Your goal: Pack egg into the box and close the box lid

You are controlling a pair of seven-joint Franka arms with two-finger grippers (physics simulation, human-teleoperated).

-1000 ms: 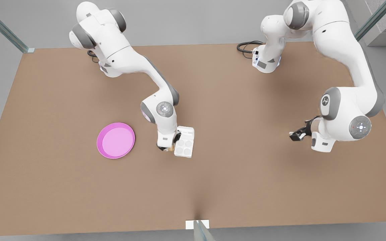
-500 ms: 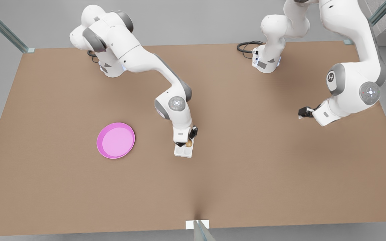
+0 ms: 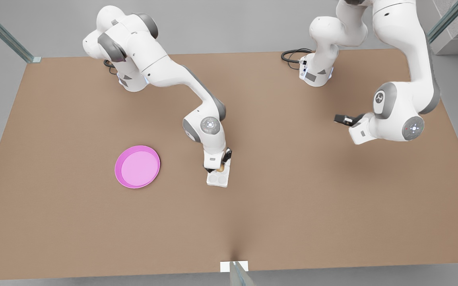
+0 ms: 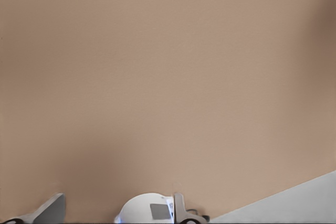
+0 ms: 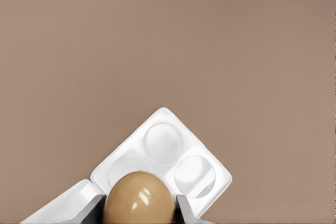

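Pink and glossy, the round shallow plate point(image 3: 137, 166) lies on the matte brown tabletop point(image 3: 94, 222) toward the front view's left, well apart from everything else. To its right, near the table's middle, sits the small white egg carton with four round cups and rounded corners, the box point(image 3: 218, 179); its surface is smooth and moulded, and in the right wrist view three of its cups point(image 5: 164, 142) stand bare. The white squarish flap hinged to it, the box lid point(image 5: 68, 205), lies open on the far side of the carton. Directly above the box hangs the right gripper point(image 3: 218, 167), pointing down, its two grey fingers point(image 5: 185, 211) clamped on the tan-beige oval egg point(image 5: 139, 198). The egg is smooth and shiny with small highlights, about as wide as one cup, and held over the carton's fourth cup, close to the hinge. Farther toward the front view's right, the left gripper point(image 3: 342, 119) waits high over bare tabletop, well apart from the box; whether its fingers are apart or together cannot be told.
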